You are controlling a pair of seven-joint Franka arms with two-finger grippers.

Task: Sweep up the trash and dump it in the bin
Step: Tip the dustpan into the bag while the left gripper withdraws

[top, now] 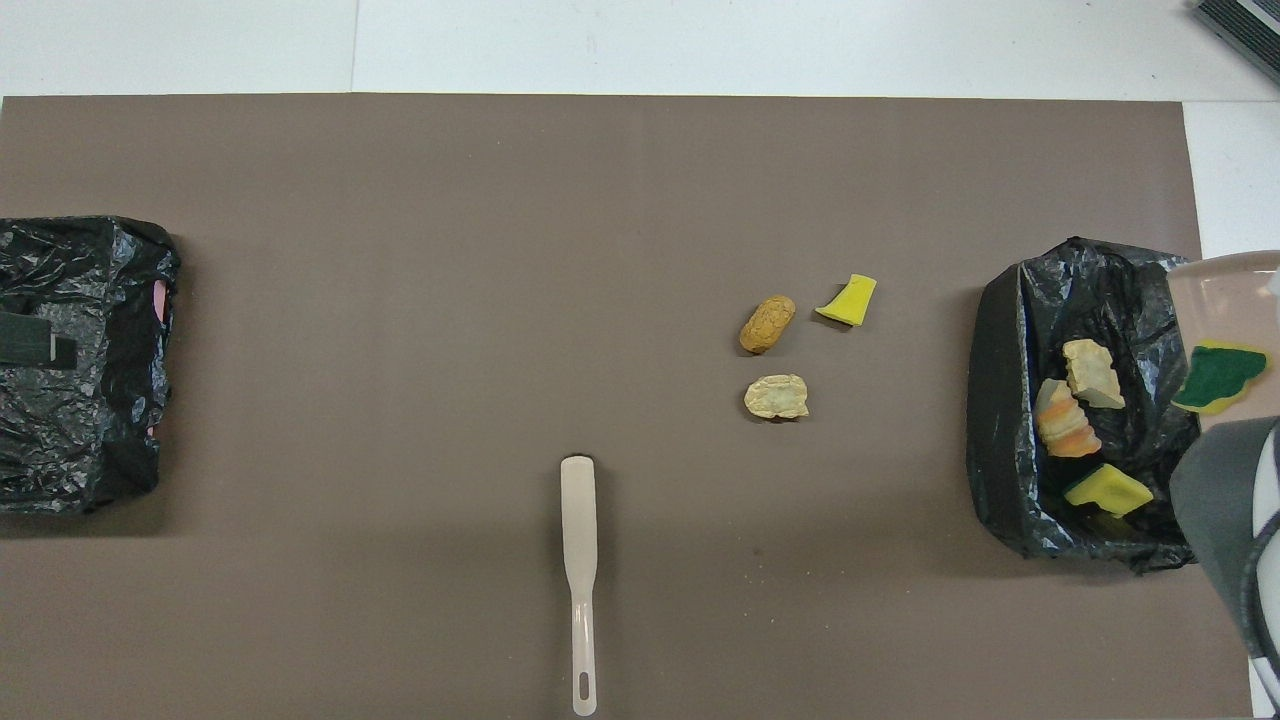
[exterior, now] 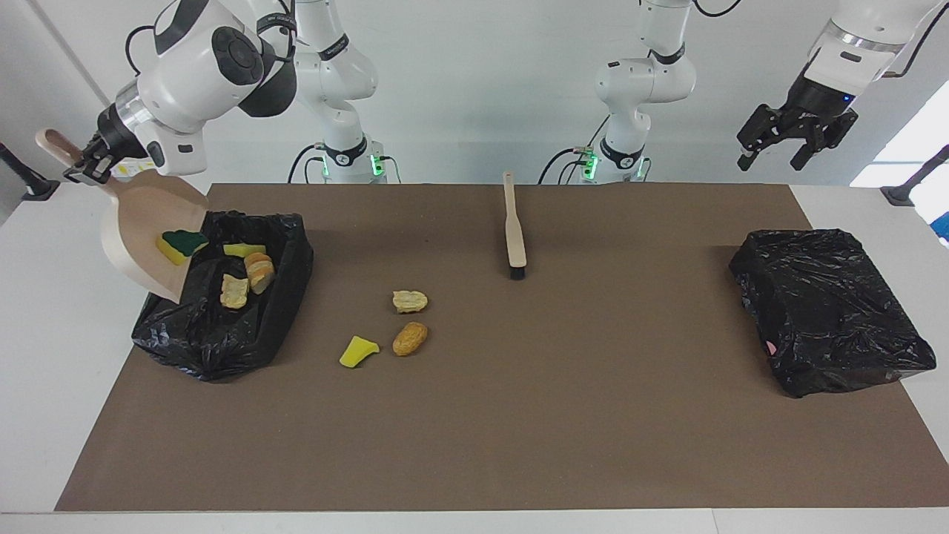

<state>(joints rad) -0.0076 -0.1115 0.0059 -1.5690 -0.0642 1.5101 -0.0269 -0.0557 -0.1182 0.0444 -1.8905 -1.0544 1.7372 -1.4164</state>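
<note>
Facing view: the brown mat [exterior: 563, 415] is covering most of the white table [exterior: 44, 356]. A closed black bag [exterior: 827, 311] is lying at the left arm's end of the mat. An open bag-lined bin [exterior: 215, 334] is sitting at the right arm's end.

The right gripper [exterior: 87, 167] is clamping the handle of the beige dustpan [exterior: 137, 237], its fingers closed tight on it. The dustpan is tilting over the bin, its lip touching the bin's rim. The left gripper [exterior: 793, 137] is waiting in the air with its jaws spread wide, holding nothing, above the table's edge near the closed bag.

The brush [exterior: 513, 233] is lying on the mat nearer to the robots than the loose scraps.

Trash: a green-topped sponge [exterior: 182, 245] is resting in the dustpan. Three scraps are lying in the bin: a yellow sponge [exterior: 245, 250], a striped lump [exterior: 259, 271] and a pale lump [exterior: 234, 291]. Three scraps are lying on the mat beside the bin: a pale crust [exterior: 410, 300], a brown lump [exterior: 410, 338] and a yellow wedge [exterior: 358, 351].
</note>
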